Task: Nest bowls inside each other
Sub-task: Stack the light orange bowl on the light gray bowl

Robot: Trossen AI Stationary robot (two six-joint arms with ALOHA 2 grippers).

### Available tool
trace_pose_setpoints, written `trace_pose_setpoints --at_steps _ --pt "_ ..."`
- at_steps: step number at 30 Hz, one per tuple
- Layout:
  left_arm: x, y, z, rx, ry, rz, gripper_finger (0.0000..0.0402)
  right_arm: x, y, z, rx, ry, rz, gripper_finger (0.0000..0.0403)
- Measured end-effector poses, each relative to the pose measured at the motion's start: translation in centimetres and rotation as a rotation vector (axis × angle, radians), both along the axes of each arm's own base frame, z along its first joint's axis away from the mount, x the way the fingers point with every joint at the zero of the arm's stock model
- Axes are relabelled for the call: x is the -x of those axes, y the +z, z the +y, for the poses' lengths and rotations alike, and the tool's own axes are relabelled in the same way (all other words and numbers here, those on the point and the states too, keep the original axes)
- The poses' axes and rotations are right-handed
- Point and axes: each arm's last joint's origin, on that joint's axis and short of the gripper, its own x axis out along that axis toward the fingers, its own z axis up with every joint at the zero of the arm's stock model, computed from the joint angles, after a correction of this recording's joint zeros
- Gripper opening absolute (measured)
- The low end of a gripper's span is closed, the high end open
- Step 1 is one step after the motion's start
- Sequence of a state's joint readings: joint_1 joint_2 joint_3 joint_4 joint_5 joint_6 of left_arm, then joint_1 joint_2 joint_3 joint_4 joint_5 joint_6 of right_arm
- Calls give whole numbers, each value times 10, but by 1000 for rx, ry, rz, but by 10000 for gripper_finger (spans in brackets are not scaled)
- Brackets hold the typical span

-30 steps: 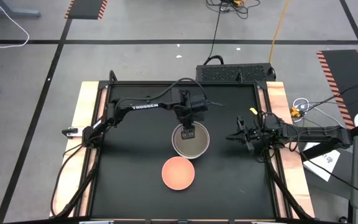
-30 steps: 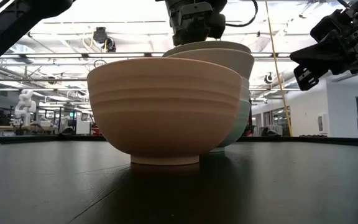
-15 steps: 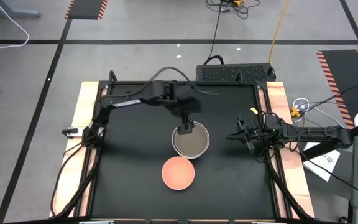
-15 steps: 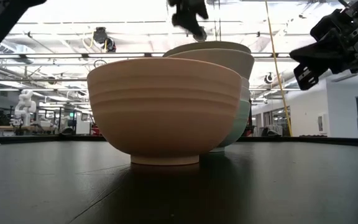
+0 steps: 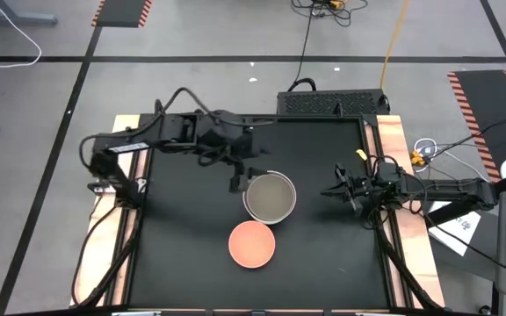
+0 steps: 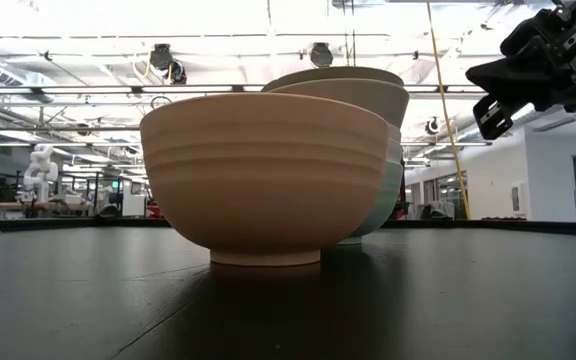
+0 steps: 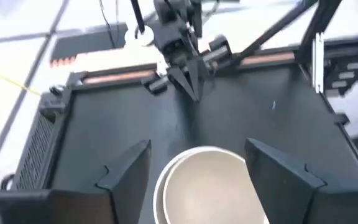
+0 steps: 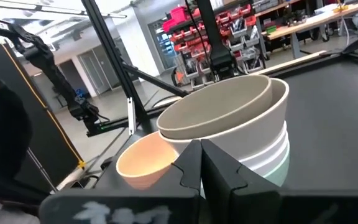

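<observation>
Several bowls stand nested in one stack (image 5: 269, 195) near the table's middle. An olive-grey bowl (image 8: 219, 109) is on top, white ones sit under it, and a mint green one (image 8: 279, 167) is at the bottom. A peach-orange bowl (image 5: 252, 243) stands alone on its foot, just nearer than the stack. My left gripper (image 5: 238, 180) hangs open in the air, above and to the left of the stack, which shows between its fingers (image 7: 129, 174) from above. My right gripper (image 5: 330, 192) waits shut to the right of the stack.
The black table top (image 5: 183, 246) has raised wooden side edges (image 5: 112, 175). A dark box (image 5: 332, 103) stands past the far edge. In the low view the peach-orange bowl (image 6: 268, 175) hides most of the stack (image 6: 358, 90).
My left gripper has risen from the far rim of the stack's top bowl and drawn back toward the table's left edge, tipping up from steep to a shallower slant. It has left the low view. The stack and the peach-orange bowl have stayed in place.
</observation>
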State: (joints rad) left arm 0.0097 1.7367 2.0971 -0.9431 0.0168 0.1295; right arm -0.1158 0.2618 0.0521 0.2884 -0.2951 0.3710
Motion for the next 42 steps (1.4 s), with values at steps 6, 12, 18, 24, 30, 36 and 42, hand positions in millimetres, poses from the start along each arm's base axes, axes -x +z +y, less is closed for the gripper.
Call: trace_pose_setpoints --at_steps 6,12,18,24,30,36,42 --pt "42 -25 1 19 34 -129 228 0 0 0 -8 3 -4 0" --pt "98 -80 3 46 77 -334 209 0 0 0 10 3 3 0" --pt "139 -158 8 65 112 -306 179 0 0 0 44 -4 -4 0" --pt "165 -217 6 74 112 -308 110 0 0 0 49 -5 -5 0" --pt "194 -254 5 77 107 -477 80 0 -1 0 71 -7 -4 0" --pt "209 -267 3 88 76 -581 66 0 -3 0 88 -7 12 0" --pt "212 -268 3 88 76 -583 62 0 -3 0 91 -7 19 0"
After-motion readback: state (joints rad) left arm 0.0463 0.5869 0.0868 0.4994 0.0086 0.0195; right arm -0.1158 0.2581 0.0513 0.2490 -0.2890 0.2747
